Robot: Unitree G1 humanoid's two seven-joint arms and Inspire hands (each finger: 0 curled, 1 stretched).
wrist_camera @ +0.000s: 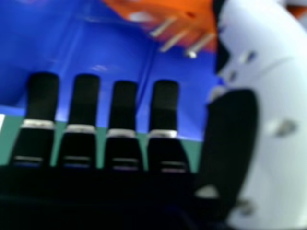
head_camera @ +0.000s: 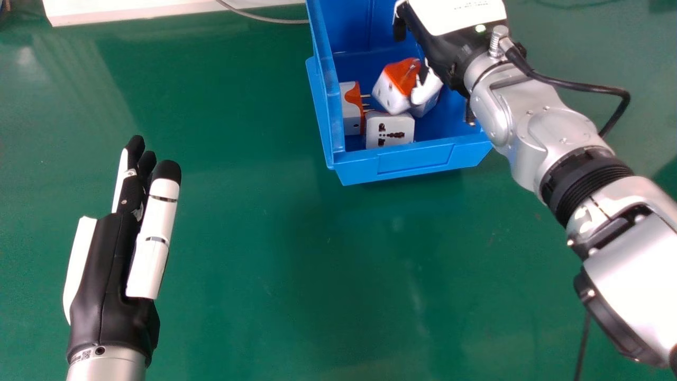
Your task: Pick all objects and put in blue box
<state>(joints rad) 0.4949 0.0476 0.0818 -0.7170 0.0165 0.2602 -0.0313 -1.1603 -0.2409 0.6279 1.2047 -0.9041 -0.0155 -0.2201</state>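
My right hand (head_camera: 441, 50) is over the blue box (head_camera: 407, 159) in the head view, its thumb close to a tilted white and orange plug adapter (head_camera: 391, 92). In the right hand view the fingers of my right hand (wrist_camera: 123, 103) are straight, and the orange face of the adapter (wrist_camera: 192, 19) shows its metal pins beyond them. Inside the box lie a white adapter (head_camera: 390, 130) with sockets facing up and a grey and orange adapter (head_camera: 351, 108) by the left wall. Another white piece is partly hidden behind the thumb. At the left, my left hand (head_camera: 108, 270) rests open over the table.
The green table (head_camera: 238, 238) spreads around the box. A white object (head_camera: 132, 10) lies along the far edge, with a thin cable (head_camera: 254, 17) running from it to the box. A black cable (head_camera: 592, 86) loops off my right wrist.
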